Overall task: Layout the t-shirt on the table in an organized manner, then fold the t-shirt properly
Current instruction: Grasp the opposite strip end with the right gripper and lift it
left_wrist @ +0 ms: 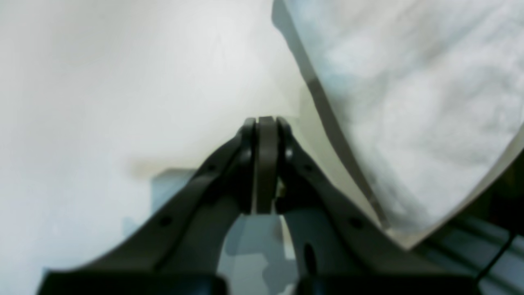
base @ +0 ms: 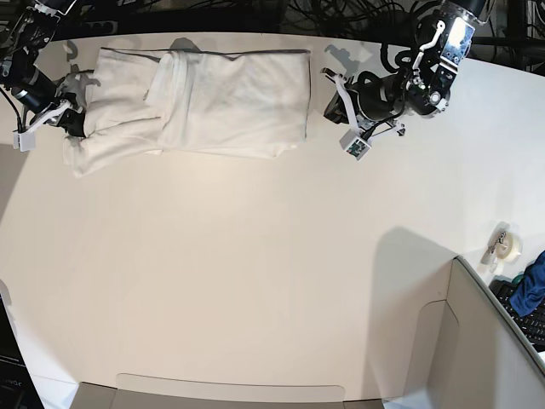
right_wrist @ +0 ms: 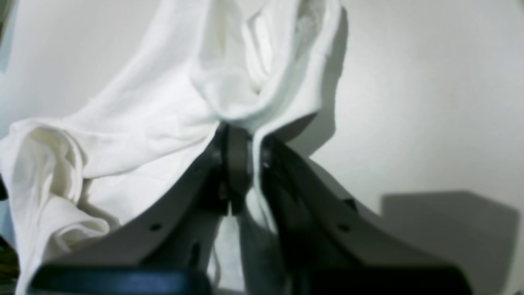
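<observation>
T-shirt: the white t-shirt (base: 200, 104) lies along the far edge of the desk (base: 255, 273), towards the base view's left. It is partly folded lengthwise into a long band, with a bunched, wrinkled end at the left and a flatter, squarer end at the right. No print shows on the upward side.

Right gripper: the right gripper (right_wrist: 241, 141) sits at the bunched left end of the t-shirt (right_wrist: 135, 119). Its 2 jaws are nearly together with a fold of white cloth pinched between them; the fabric rises in creases from the tips and drapes away to the left in the right wrist view. In the base view this gripper (base: 70, 119) overlaps the cloth's left edge.

Left gripper: the left gripper (left_wrist: 266, 125) has its 2 jaws pressed together with nothing between them. It hangs over bare desk (left_wrist: 102, 90), with the t-shirt's (left_wrist: 413, 102) straight edge just to its right in the left wrist view, apart from the tips. In the base view it (base: 334, 92) lies just beside the shirt's right end.

Other items: a roll of tape (base: 507, 245) rests near the desk's right edge, close to a grey box wall (base: 485, 332) and a blue cloth (base: 530, 290).
</observation>
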`<state>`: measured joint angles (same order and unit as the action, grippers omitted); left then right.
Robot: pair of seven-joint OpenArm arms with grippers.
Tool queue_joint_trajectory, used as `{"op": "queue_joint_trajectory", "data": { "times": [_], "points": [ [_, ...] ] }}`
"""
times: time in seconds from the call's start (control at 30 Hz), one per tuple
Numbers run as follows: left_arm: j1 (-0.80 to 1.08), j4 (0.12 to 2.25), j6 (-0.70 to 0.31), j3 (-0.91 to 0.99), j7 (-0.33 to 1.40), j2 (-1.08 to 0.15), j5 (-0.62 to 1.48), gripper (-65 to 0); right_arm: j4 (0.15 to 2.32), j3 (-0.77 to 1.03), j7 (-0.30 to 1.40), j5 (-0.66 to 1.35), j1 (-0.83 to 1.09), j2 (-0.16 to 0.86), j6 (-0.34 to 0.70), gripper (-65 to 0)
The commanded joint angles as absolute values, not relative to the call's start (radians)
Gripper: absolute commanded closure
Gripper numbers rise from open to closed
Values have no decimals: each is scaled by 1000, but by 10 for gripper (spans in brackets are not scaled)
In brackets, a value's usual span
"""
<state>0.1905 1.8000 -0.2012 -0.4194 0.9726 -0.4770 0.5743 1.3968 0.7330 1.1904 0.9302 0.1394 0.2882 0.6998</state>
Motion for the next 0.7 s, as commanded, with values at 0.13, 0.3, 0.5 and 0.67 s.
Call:
{"op": "queue_joint_trajectory", "data": {
  "times": [0.13,0.3,0.5,0.67],
  "points": [
    [200,1796,-194,-426,1010,-464,496,0,1586,723,1182,943,145,257,698,0],
    [196,1794,-194,-426,1017,-456,496,0,1724,619,1182,941,145,246,698,0],
    [191,1733,-196,-424,1012,-453,498,0,1851,429,1176,941,107,245,698,0],
    [157,1698,-196,-426,1017,-429,498,0,1851,311,1176,940,58,242,698,0]
  ]
}}
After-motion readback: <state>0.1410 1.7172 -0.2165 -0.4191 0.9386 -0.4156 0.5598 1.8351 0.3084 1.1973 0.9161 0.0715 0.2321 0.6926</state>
